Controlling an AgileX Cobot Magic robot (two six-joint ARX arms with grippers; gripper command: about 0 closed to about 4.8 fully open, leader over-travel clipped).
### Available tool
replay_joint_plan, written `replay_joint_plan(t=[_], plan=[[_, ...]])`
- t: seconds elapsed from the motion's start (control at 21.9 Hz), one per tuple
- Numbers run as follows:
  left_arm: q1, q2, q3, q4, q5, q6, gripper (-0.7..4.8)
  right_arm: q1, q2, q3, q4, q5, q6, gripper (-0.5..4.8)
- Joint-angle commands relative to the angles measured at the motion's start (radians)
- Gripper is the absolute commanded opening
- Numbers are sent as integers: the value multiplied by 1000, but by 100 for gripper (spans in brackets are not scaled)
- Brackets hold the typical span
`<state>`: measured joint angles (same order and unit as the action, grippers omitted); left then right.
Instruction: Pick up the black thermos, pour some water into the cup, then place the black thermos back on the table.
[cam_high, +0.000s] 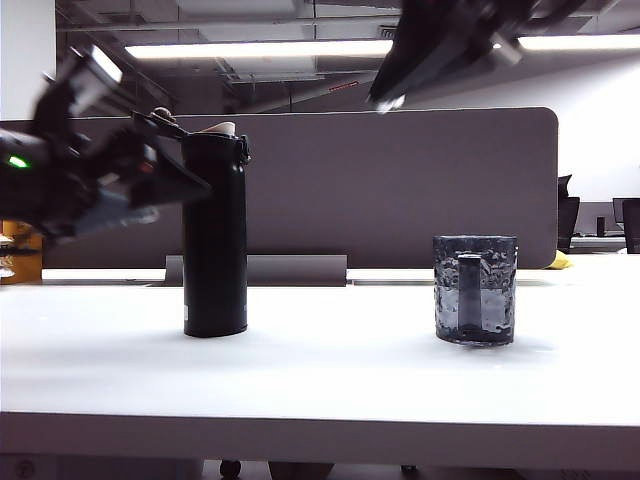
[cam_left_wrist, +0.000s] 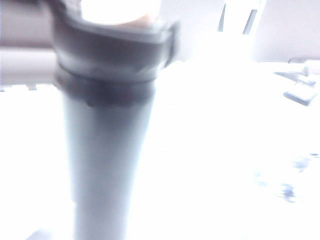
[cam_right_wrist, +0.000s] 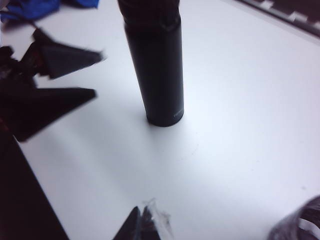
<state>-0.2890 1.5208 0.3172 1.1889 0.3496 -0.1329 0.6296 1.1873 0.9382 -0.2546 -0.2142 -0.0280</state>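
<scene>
The black thermos (cam_high: 215, 240) stands upright on the white table (cam_high: 320, 370), left of centre, with its flip lid up and a pale spout showing. My left gripper (cam_high: 170, 165) hangs beside its upper part on the left. In the right wrist view the left gripper (cam_right_wrist: 98, 72) is open and apart from the thermos (cam_right_wrist: 157, 65). The left wrist view is washed out and shows the thermos (cam_left_wrist: 107, 150) close up. The dark dimpled cup (cam_high: 475, 290) stands to the right. My right gripper (cam_high: 390, 100) is high above the table, shut and empty (cam_right_wrist: 140, 215).
A grey-brown partition panel (cam_high: 400, 180) runs behind the table. The cup's rim (cam_right_wrist: 300, 225) shows at the corner of the right wrist view. Something blue (cam_right_wrist: 30, 7) lies beyond the left arm. The table's thick front edge faces the camera.
</scene>
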Motion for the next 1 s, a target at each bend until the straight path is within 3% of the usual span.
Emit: replay_joint_plan(t=[0.05,0.18,0.41,0.5,0.59,0.78,1.0], plan=[[-2,-212,-111,-34,5,-14,-10,-3,-146,-59,-5,3,-6,-8],[-2,-428,-162,-193,4,-51,-5,-15,-298,-136,-2,12,22,-8],[-2,-738,-161,-564,1,-33,-5,-16,-467,-246,-2,14,39,-8],[-2,-920,-161,-780,-2,-19,-5,-16,-537,-323,29,-4,95,-8],[-2,-1076,-161,-987,-80,6,-5,-16,-594,-409,86,-4,150,-8],[-2,-1294,-163,-1212,-216,5,-5,-16,-693,-557,253,18,143,-8],[-2,-1449,-182,-1344,-218,1,-5,-16,-785,-686,282,63,137,-8]])
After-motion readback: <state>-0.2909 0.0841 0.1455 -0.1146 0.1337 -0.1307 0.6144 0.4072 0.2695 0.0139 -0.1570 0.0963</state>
